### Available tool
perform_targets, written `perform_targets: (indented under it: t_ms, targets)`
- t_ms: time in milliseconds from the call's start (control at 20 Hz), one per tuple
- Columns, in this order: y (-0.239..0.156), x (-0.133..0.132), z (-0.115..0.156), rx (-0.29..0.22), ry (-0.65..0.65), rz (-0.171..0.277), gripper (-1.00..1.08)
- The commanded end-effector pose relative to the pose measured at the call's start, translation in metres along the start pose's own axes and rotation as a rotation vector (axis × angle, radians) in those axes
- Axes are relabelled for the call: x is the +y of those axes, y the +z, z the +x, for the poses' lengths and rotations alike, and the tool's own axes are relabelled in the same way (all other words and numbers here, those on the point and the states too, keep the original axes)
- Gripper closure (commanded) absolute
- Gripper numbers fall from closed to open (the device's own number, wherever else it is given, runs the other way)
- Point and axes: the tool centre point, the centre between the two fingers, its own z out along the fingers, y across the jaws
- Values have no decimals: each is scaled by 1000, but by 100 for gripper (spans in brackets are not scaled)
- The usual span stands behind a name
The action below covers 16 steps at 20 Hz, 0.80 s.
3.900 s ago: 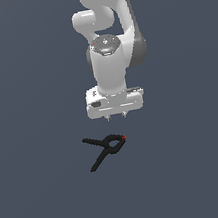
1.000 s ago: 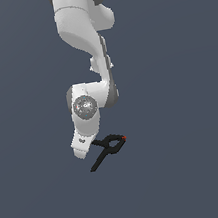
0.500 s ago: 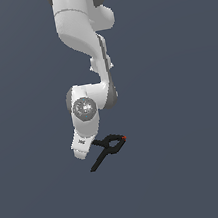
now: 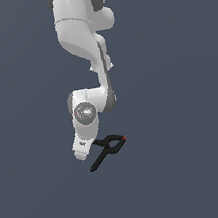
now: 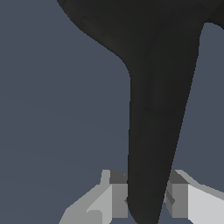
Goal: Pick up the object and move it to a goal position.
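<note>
You see the jaws closed against one handle of the clamp, gripper low. The clamp rests on the grey floor (lift and transfer remain).

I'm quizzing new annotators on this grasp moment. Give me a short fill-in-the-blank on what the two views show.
1. The clamp is mostly ____ in colour.
2. The tip at the clamp's looped end is ____.
3. In the wrist view, a clamp handle lies ____ the claw's two fingers.
4. In the exterior view, the claw is at the clamp's ____ side.

Missing words: black; red; between; left
</note>
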Motion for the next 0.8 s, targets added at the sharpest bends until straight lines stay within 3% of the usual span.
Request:
perform_targets:
  t_ms: [0, 750]
  targets:
    - [0, 0, 0, 0, 0, -1, 108]
    - [-19, -8, 11, 0, -1, -1, 108]
